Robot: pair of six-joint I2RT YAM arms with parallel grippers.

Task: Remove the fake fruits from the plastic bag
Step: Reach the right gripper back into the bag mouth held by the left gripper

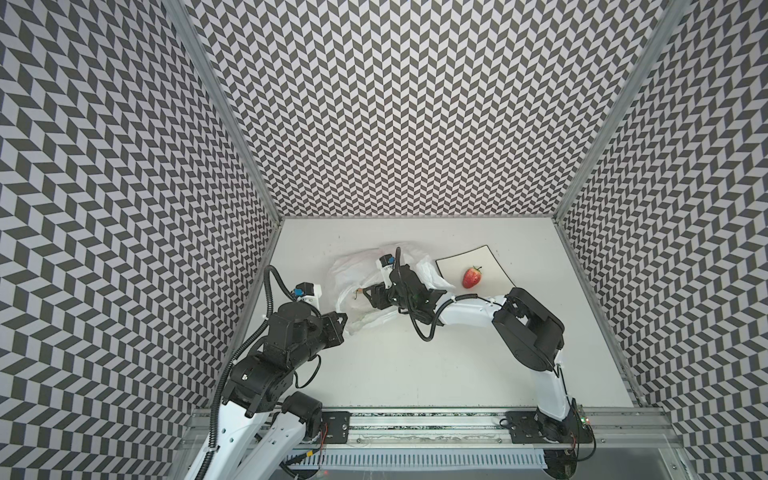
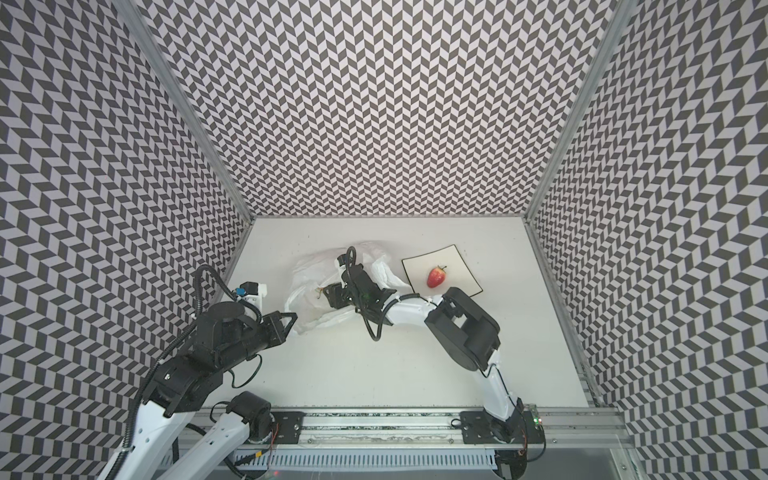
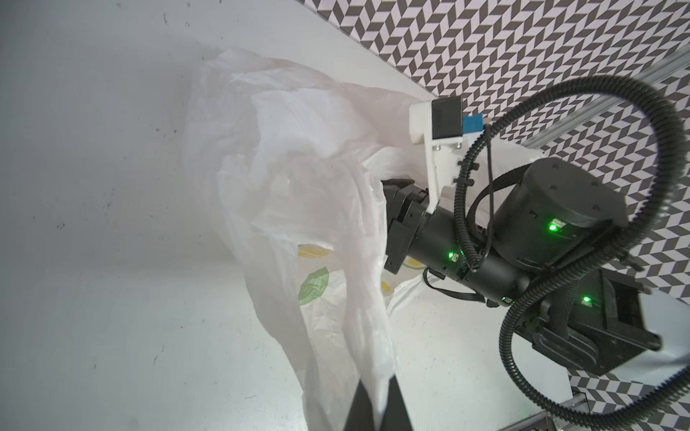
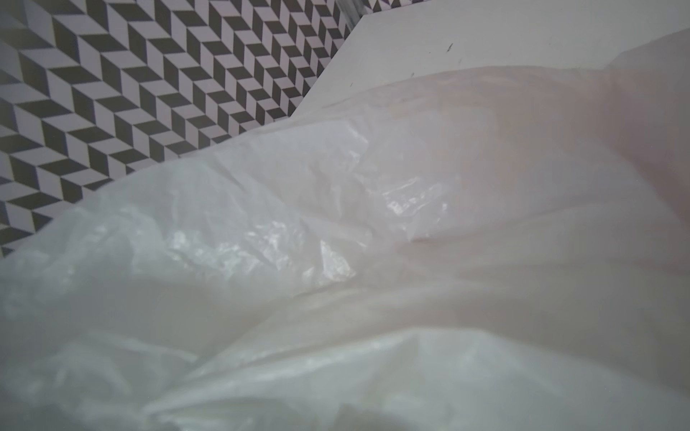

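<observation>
The left gripper point(image 3: 375, 388) was closed on the near edge of the bag point(image 1: 353, 270). The right gripper point(image 1: 368, 297) was in the bag; I could not tell if its fingers were open. Farther, a strawberry point(image 1: 472, 277) lay on the plate point(image 1: 457, 262).

No text, label, brand or number can be read on anything here.

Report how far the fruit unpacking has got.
Done: one strawberry lies on the plate. In hand: the left gripper pinches the edge of the bag, while the right gripper reaches in among its folds; whether it holds anything is hidden. Left: whatever fruit remains inside, which the plastic hides.
</observation>
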